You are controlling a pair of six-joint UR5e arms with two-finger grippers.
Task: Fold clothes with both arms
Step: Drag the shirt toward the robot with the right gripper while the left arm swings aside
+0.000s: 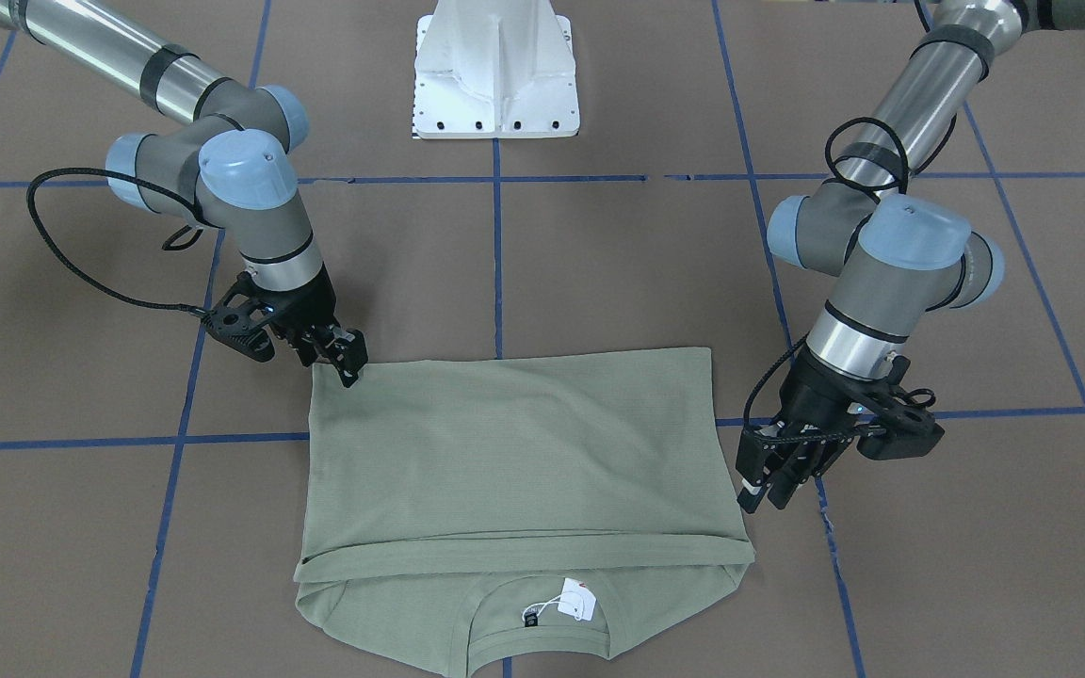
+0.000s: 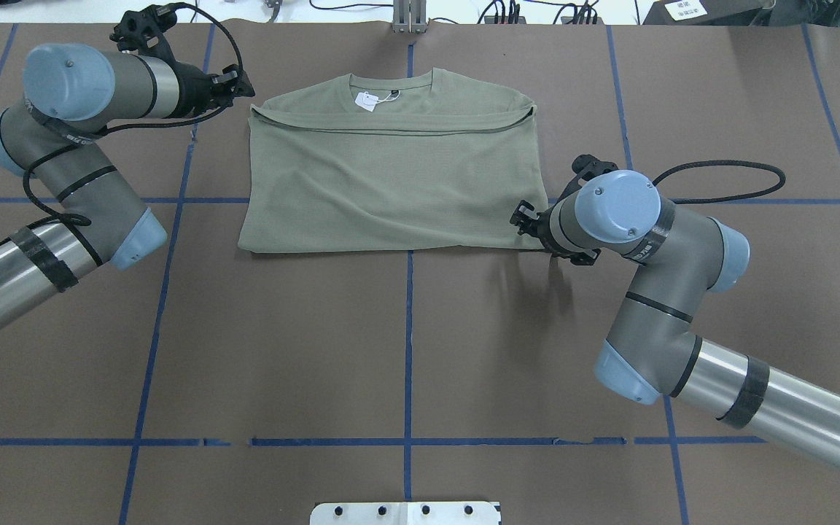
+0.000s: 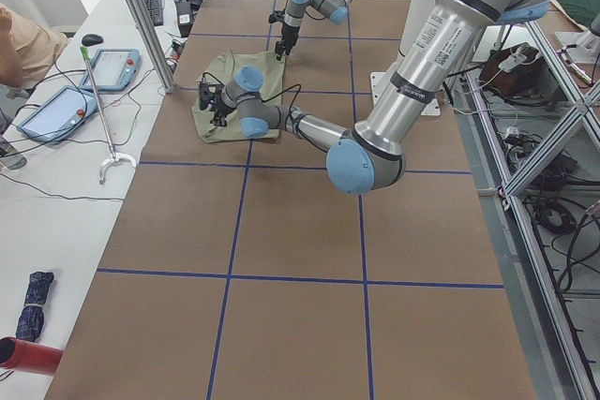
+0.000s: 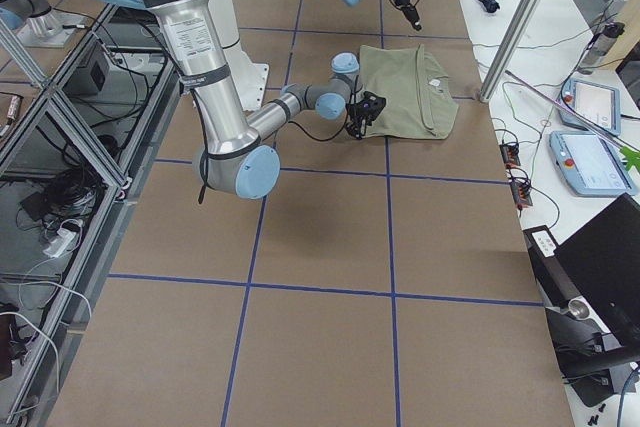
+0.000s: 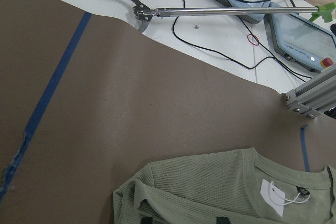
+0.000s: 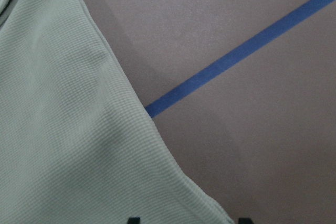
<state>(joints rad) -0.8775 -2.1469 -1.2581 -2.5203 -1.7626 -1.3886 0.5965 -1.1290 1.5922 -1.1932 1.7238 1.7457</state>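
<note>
The sage-green shirt (image 2: 391, 175) lies flat on the brown table, its lower half folded up over the chest. The round collar and white hang tag (image 2: 367, 100) show at the far edge. My left gripper (image 2: 241, 80) hovers open just beside the shirt's far left shoulder corner; in the left wrist view its two tips stand apart over that corner (image 5: 131, 192). My right gripper (image 2: 522, 221) is open at the near right corner of the fold. In the right wrist view the shirt's edge (image 6: 131, 103) runs between its spread tips. Seen from the front, both grippers (image 1: 764, 494) (image 1: 351, 365) hold nothing.
The white pedestal base (image 1: 495, 71) stands at the robot's side of the table. Blue tape lines (image 2: 409, 328) grid the brown surface. Beyond the far table edge lie teach pendants (image 5: 299, 35), a grabber pole (image 5: 210, 10) and cables. A person's arm (image 3: 19, 39) shows at the side.
</note>
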